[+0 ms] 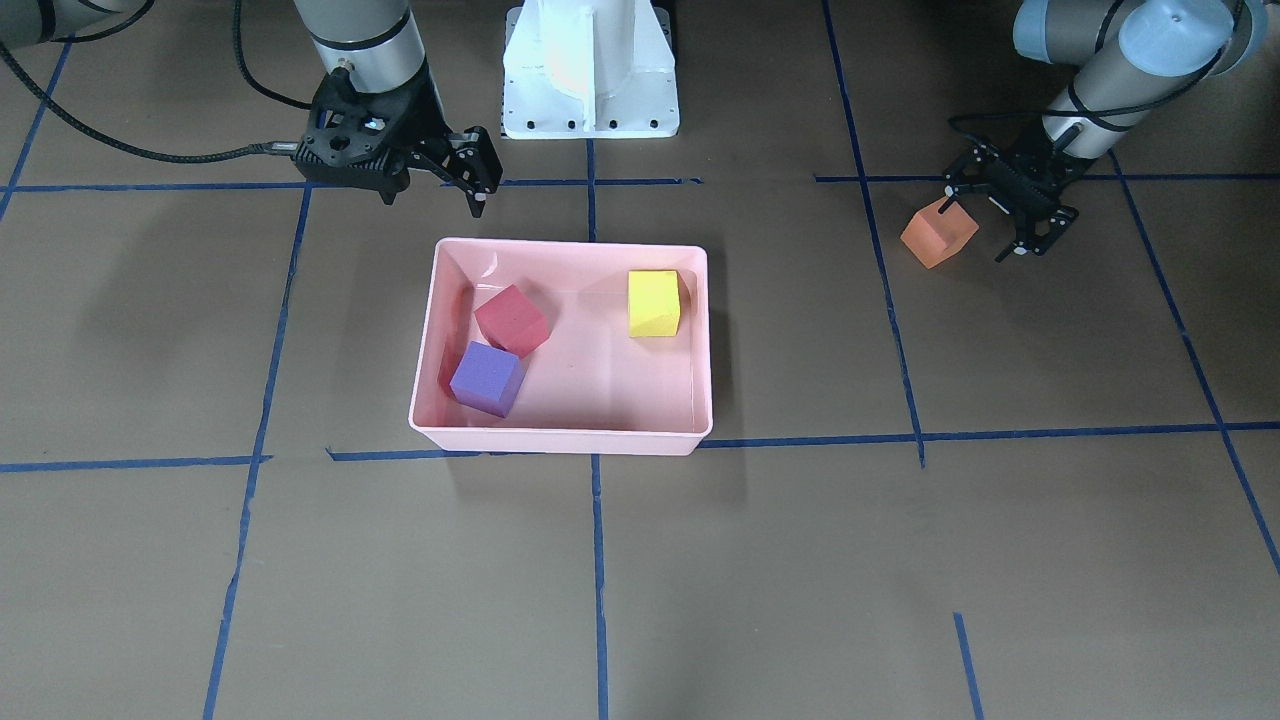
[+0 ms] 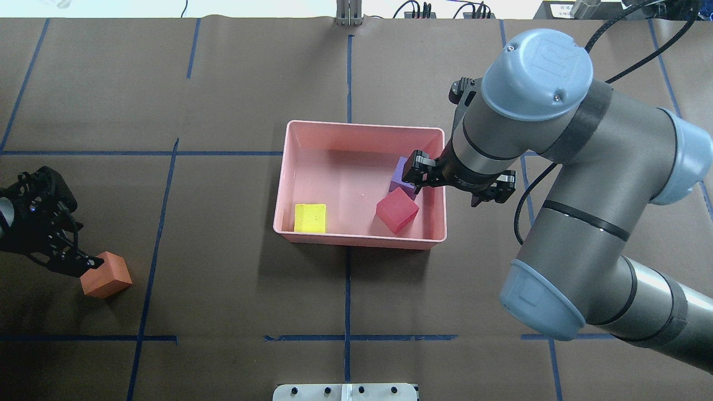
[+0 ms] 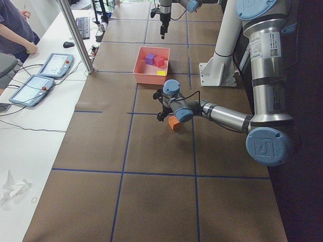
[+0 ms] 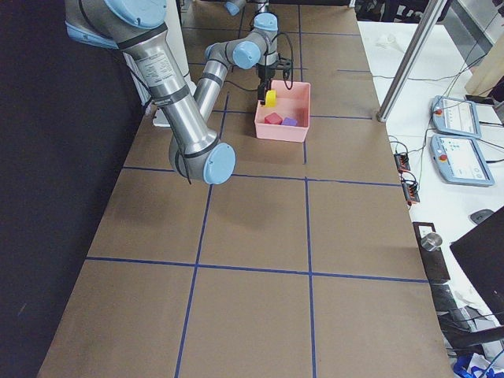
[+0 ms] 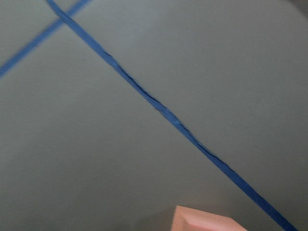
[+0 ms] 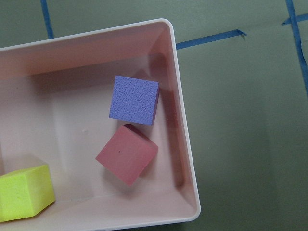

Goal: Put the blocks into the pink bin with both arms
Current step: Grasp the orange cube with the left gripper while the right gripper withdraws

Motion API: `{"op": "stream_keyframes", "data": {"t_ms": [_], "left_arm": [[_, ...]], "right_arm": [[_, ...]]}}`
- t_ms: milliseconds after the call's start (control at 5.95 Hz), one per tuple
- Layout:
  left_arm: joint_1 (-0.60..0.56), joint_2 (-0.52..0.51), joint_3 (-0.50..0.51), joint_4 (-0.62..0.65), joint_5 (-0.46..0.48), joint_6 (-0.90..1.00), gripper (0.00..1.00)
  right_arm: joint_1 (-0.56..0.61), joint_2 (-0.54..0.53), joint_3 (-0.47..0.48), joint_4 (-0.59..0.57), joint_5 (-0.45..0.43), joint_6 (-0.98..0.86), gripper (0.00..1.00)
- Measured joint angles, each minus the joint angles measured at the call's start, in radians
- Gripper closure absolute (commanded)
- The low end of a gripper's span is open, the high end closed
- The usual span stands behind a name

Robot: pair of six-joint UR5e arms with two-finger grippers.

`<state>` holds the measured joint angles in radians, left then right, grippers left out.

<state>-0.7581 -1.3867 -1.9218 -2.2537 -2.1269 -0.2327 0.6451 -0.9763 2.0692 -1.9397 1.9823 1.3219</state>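
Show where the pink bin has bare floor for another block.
Bare pink bin floor: the middle, between yellow block and red block, and from yellow to the operator-side wall. Crowded: the end with red and the purple block.

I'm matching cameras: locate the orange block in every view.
Front-facing: orange block upper right.
Overhead: block lower left.
Exterior left: block at centre.
Exterior right: not visible.
Left wrist: its corner at bottom edge.
Right wrist: absent.
Landmark: pink bin, missing only from left wrist.
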Motion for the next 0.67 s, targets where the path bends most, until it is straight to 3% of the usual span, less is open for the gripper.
{"op": "stream_keyframes", "data": {"t_ms": [672], "left_arm": [[0.095,0.008,0.023,-0.017,0.013,-0.003,0.00]], "right_arm": [[0.006,-0.024,0.011,-0.001,0.001,-0.013,0.00]]}}
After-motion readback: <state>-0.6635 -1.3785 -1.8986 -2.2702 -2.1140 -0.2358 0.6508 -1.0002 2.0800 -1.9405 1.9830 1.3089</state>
